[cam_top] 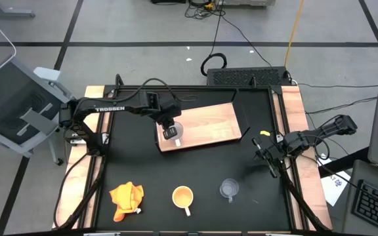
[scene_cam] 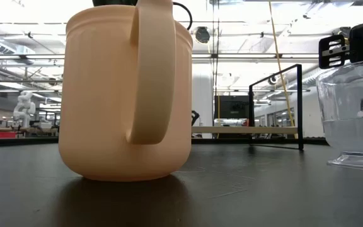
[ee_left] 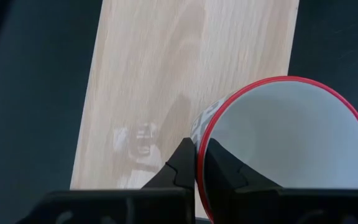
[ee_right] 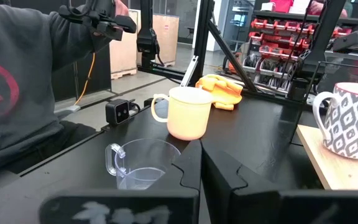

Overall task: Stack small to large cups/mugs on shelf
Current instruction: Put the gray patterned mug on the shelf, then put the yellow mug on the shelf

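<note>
The left gripper [ee_left: 196, 163] is clenched on the rim of the white cup [ee_left: 284, 143], which is at the board's [cam_top: 209, 121] left end. The yellow cup [cam_top: 183, 196] and glass cup [cam_top: 229, 189] stand near the table's front edge; the right gripper [cam_top: 268, 157], clamped shut on nothing, waits by the right edge.

I see left arm stretched inward, left gripper [cam_top: 170, 132] pinched closed, pointing down. Right arm folded at right side, right gripper [cam_top: 265, 156] closed, idle.
</note>
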